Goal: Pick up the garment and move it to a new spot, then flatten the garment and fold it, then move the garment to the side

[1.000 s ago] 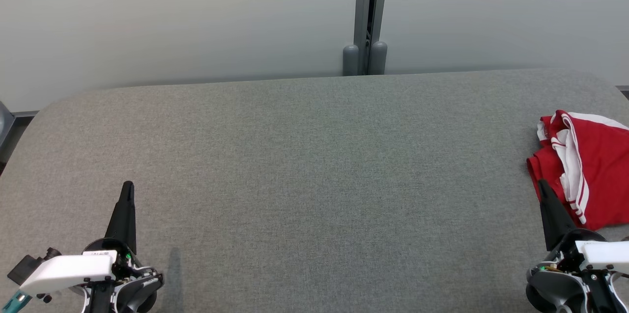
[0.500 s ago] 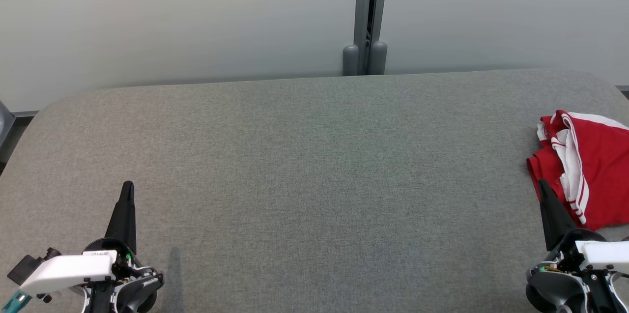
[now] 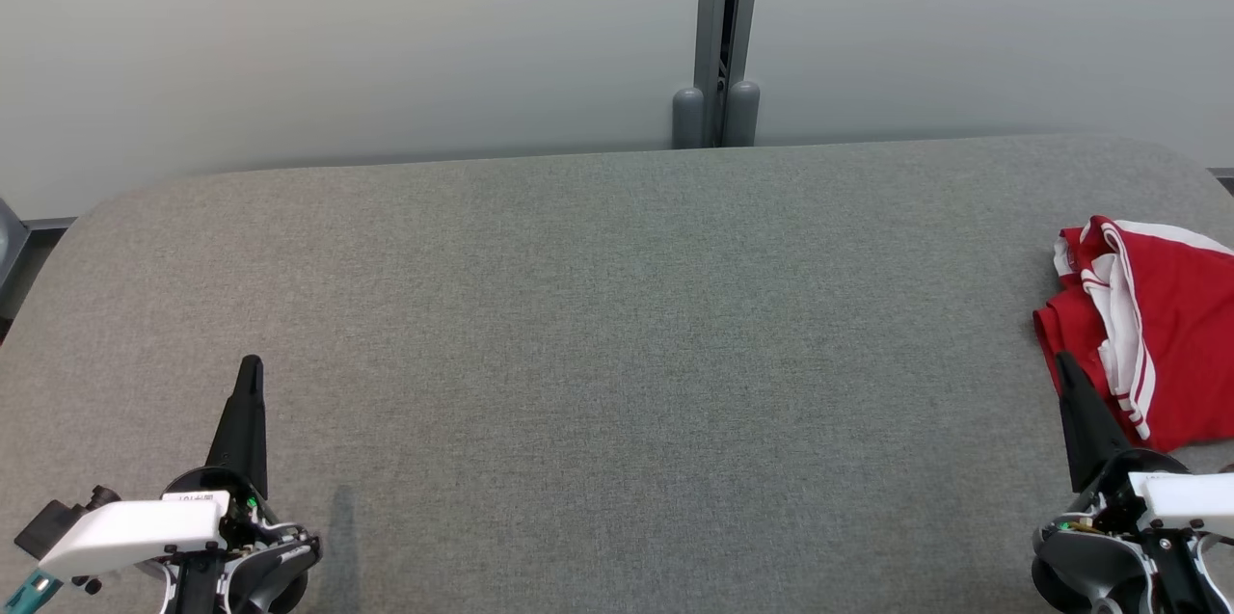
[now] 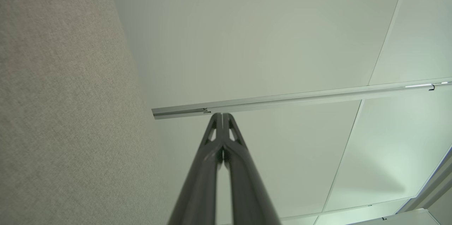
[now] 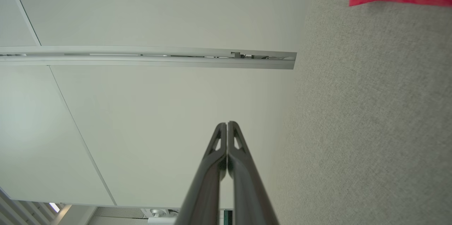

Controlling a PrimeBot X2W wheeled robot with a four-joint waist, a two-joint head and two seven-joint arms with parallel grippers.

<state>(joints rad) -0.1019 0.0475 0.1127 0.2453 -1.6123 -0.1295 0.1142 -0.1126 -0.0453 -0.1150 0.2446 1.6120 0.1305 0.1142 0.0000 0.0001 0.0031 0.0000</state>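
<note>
Nothing legible here: the small white sticker (image 3: pixel 196 497) on my dark-fingered left gripper (image 3: pixel 251 365) carries print too blurred to read.

The left jaws are two long, dark grey fingers (image 4: pixel 203 172) tapering to a point, each with a small triangular cut-out (image 4: pixel 212 134) near the tip. Behind them sits a round black housing (image 3: pixel 207 484) with a white label (image 3: pixel 196 497) and a green light (image 3: pixel 252 502). Further back come a white cover (image 3: pixel 130 529) with black screws (image 3: pixel 169 548), a black block (image 3: pixel 43 525) and a teal end piece (image 3: pixel 29 587). The right jaws have matching fingers (image 5: pixel 243 177), backed by a white casing (image 3: pixel 1186 491).
</note>
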